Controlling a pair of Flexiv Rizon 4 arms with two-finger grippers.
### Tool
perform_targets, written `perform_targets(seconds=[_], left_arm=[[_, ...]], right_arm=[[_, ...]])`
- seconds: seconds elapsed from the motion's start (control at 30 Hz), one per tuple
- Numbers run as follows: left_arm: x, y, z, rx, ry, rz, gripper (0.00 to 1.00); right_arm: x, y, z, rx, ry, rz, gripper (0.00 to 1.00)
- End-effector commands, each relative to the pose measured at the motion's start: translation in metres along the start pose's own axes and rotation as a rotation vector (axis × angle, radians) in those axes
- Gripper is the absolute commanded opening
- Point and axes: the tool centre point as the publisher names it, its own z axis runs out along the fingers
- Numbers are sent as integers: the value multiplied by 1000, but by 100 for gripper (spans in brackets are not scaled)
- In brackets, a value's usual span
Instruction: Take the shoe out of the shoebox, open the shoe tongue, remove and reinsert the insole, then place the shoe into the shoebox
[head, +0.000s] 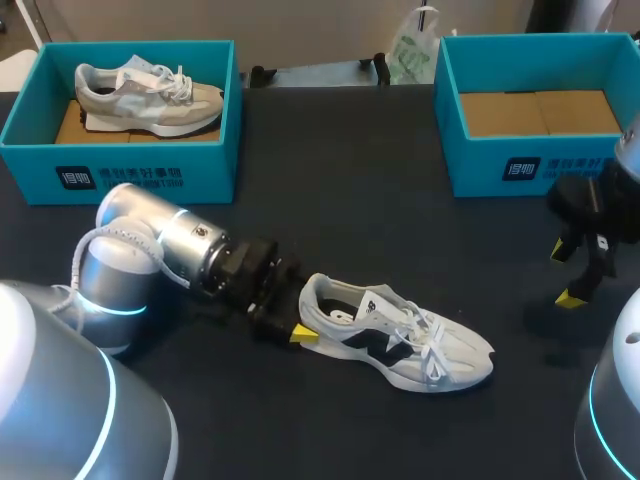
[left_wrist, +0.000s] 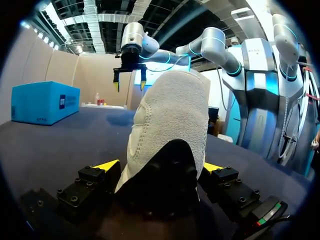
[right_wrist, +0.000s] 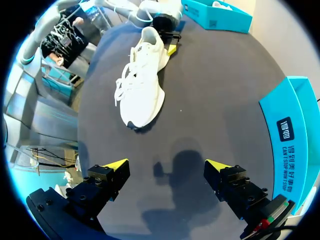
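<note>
Your left tool stands open, with the heel of the white lace-up shoe between its fingers. The shoe rests on its sole on the dark table. Your right tool hangs open, well apart from the shoe.

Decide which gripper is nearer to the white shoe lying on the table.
Left. The left gripper is right at the heel of the white shoe. The right gripper hangs over the table well off beyond the toe end, touching nothing.
</note>
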Motion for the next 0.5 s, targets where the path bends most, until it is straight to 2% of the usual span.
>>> perform_targets(seconds=[0.03, 0.5], left_arm=[[2, 1, 6, 2, 0, -1, 100], [3, 0, 13, 17, -54, -3, 100]], right_arm=[[1, 0, 0, 0, -1, 0, 100], [1, 0, 0, 0, -1, 0, 100]])
